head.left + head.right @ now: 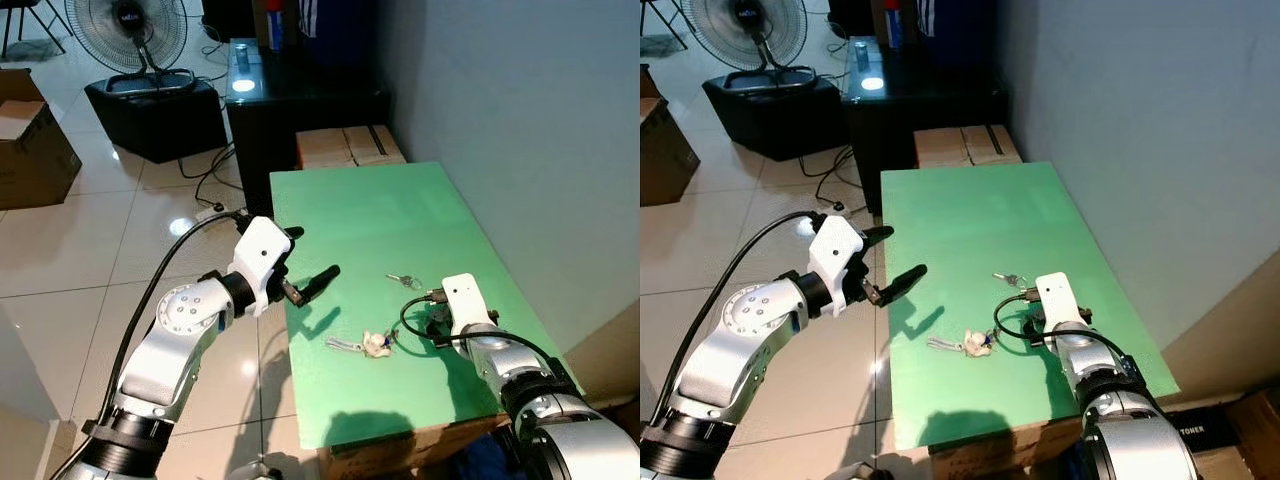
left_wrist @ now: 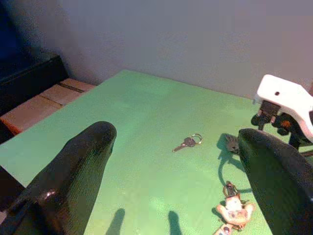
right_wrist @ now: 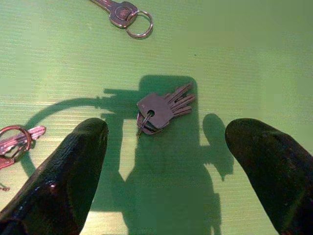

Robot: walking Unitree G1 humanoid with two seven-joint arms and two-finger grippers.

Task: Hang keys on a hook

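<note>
A bunch of keys (image 3: 162, 111) lies flat on the green tabletop (image 1: 370, 215), near its right edge and toward the near end, in the shadow of the right gripper (image 3: 166, 171). In the right wrist view the blades fan out from a square head at the ring, all pointing much the same way, so the bunch's long axis runs from ring to blade tips, slanting across the gap between the fingers.

The right gripper hangs directly above the bunch, its fingers (image 3: 73, 171) spread wide on either side and touching nothing. The right arm reaches in from the near right corner, forearm low over the tabletop, wrist pointing down at the surface.

A single key (image 1: 402, 281) on a ring lies just beyond the bunch, toward the middle of the tabletop, its blade pointing to the left edge. A keychain (image 1: 370, 344) with a small figure lies nearer the front edge, left of the right gripper, with its strap stretched toward the left edge.

The left gripper (image 1: 305, 262) is held above the tabletop's left edge, elbow bent out over the tiled floor (image 1: 90, 250), wrist aimed across the tabletop at the right side. Its fingers (image 2: 73, 171) are wide apart and hold nothing.

Past the far edge sit cardboard boxes (image 1: 348, 146), a black cabinet (image 1: 290, 110) and a fan (image 1: 126, 25).
</note>
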